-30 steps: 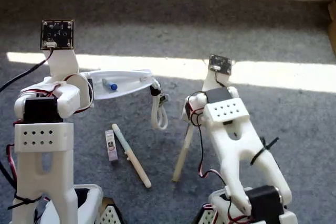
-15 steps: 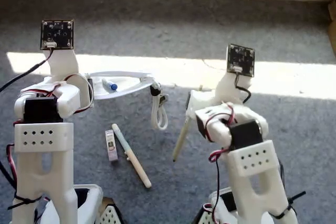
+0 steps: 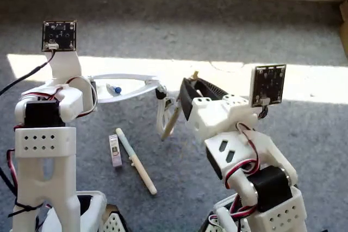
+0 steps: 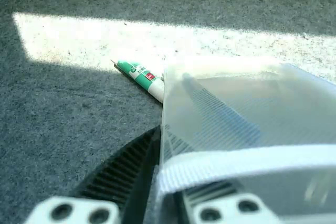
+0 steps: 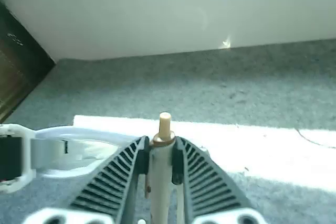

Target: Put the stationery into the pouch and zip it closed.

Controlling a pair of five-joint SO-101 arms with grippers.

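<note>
I have right claw (image 5: 160, 141) pinching pen (image 5: 160, 167); left claw (image 4: 164, 153) clamped on pouch (image 4: 247, 108) rim. Risk: pen tip catches strap (image 3: 160, 113) below right claw (mouth looks narrow), then twists loose.

We count one pouch (image 3: 138, 86) and four pens: a beige pen (image 3: 171, 123), a pale pen (image 3: 136, 162), a blue-tipped pen (image 3: 113, 88) and a green-and-white marker. We also count one small block (image 3: 115, 150).

The grey short-pile carpet (image 3: 304, 134), crossed by a band of sunlight (image 3: 304, 82), carries a long cream pen with a pale teal cap (image 3: 136, 161), a small lilac rectangular block (image 3: 115, 150) just beside it, and a green-and-white marker (image 4: 139, 73).
</note>
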